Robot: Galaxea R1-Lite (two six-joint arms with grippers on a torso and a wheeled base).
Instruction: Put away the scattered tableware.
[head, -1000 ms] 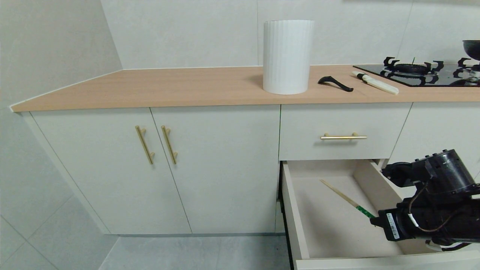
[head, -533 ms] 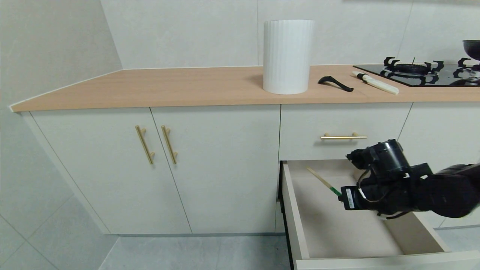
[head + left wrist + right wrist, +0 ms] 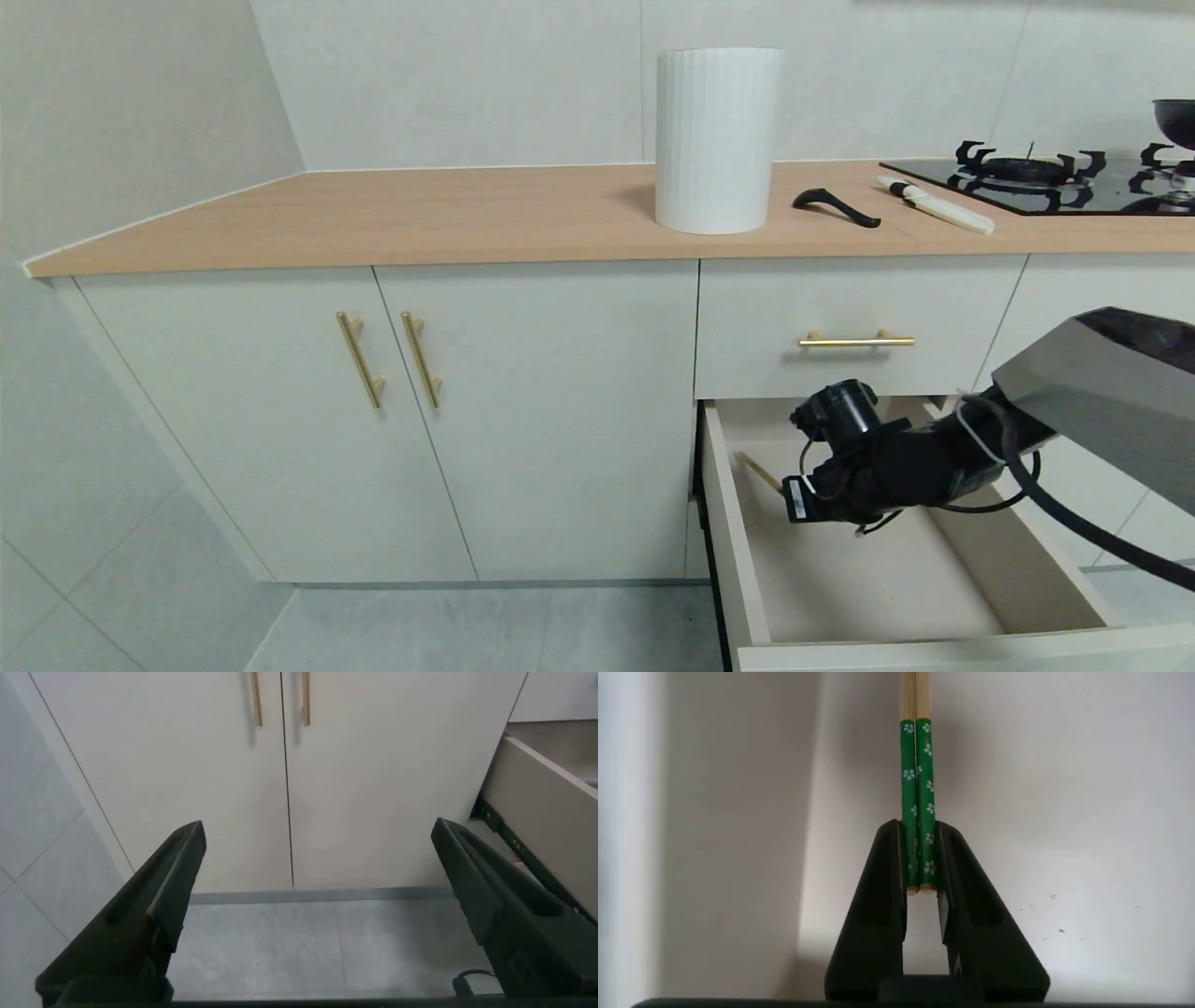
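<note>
The right pincer point(image 3: 921, 845) is clamped on the chopsticks point(image 3: 916, 756) inside the open drawer point(image 3: 738, 551), and release is not yet done. The left pincer point(image 3: 316, 859) hangs open and empty. A knife point(image 3: 934, 205) and a black tool point(image 3: 834, 207) lie on the table point(image 3: 420, 215), apparently left to stow.

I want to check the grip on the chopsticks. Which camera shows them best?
The right wrist view: the chopsticks stand clamped between the fingers of the right gripper, green patterned ends plain. The head view catches their bare tip, past the gripper over the open drawer. The left wrist view faces cabinet doors.
</note>
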